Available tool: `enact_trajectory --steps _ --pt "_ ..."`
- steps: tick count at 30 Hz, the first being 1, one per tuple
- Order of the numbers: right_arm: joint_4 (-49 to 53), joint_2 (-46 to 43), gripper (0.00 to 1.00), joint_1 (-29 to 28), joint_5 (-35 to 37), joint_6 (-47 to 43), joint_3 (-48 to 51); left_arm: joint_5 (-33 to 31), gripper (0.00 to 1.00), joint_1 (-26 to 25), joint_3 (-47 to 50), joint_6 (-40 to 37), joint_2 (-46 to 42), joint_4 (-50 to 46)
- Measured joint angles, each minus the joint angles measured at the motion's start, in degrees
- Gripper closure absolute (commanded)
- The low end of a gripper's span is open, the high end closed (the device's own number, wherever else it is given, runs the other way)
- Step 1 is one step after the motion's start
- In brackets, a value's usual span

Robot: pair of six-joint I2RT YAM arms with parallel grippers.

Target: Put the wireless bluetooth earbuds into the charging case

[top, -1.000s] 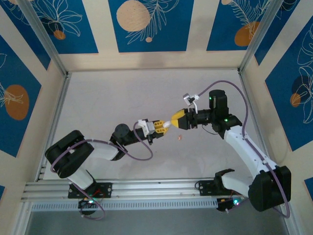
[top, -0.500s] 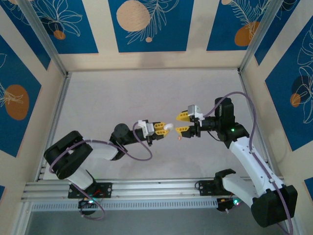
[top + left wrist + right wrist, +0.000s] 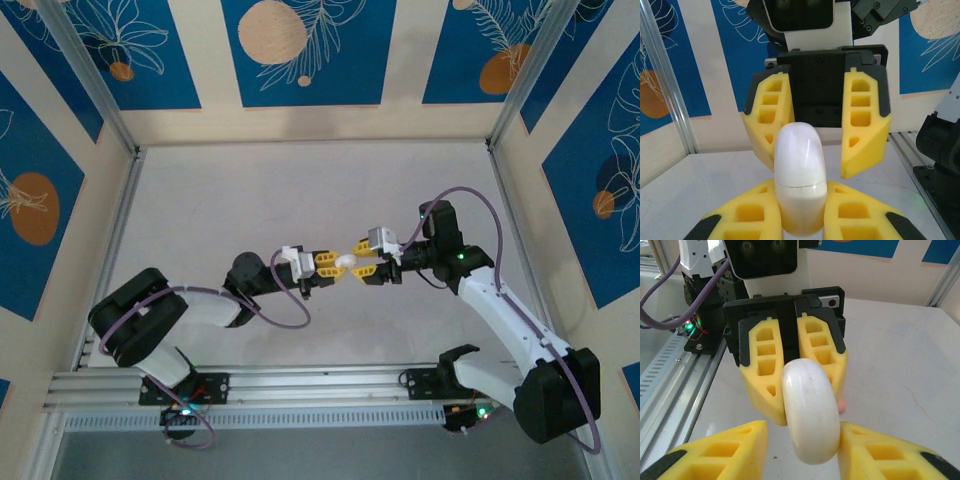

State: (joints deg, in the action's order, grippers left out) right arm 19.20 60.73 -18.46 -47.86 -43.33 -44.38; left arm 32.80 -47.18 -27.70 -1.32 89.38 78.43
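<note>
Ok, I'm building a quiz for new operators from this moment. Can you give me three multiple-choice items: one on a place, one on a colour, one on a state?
1. Where is the white puck?
A. flat on the table
B. clamped in the left gripper
C. against the back wall

2. What colour are the gripper fingers?
A. blue
B. yellow
C. red

3. How does the right gripper stand?
A. open, a finger on either side of the puck
B. shut, far from the puck
C. shut on a cable

Answers:
1. B: the left wrist view shows both of its fingers pressed to the puck's sides.
2. B: both wrist views show yellow fingers.
3. A: the left wrist view shows a gap beside the puck.
</note>
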Motion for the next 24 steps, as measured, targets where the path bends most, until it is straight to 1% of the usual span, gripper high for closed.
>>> enact_trajectory --steps 3,6,8,10,13,14,15,19,24 --pt "0.04 1.05 0.69 -0.26 -0.2 -0.79 -0.5 0.07 0.86 0.0 0.0 0.0 0.0 0.0" --pt "0.15 1.73 0.8 -0.33 -0.37 -1.6 -1.01 0.26 0.85 0.02 -0.02 0.17 0.0 0.02" --pt "0.48 1.75 0.84 -0.24 -0.39 -2.25 -1.27 0.39 0.83 0.07 -0.02 0.22 0.0 0.04" --pt "0.92 1.75 0.88 -0.17 -0.37 -2.8 -1.42 0.39 0.75 0.07 -0.02 0.24 0.0 0.09" --pt "1.64 1.75 0.89 -0.15 -0.33 -3.23 -1.66 0.02 0.54 0.0 -0.02 -0.11 0.0 0.2" --pt "1.99 1.75 0.89 0.04 -0.28 -3.23 -1.92 -0.28 0.44 0.0 -0.02 -0.31 0.0 0.17" --pt "2.64 1.75 0.89 0.24 -0.09 -3.23 -2.25 -0.74 0.4 0.0 0.02 -0.59 0.0 0.22" --pt "5.9 2.05 0.89 2.03 1.49 -2.64 -4.33 -3.87 0.38 0.0 0.61 -1.27 0.02 0.2" --pt "9.62 5.16 0.89 4.42 4.35 2.67 -7.45 -9.75 0.36 0.0 2.73 -2.21 0.02 0.22"
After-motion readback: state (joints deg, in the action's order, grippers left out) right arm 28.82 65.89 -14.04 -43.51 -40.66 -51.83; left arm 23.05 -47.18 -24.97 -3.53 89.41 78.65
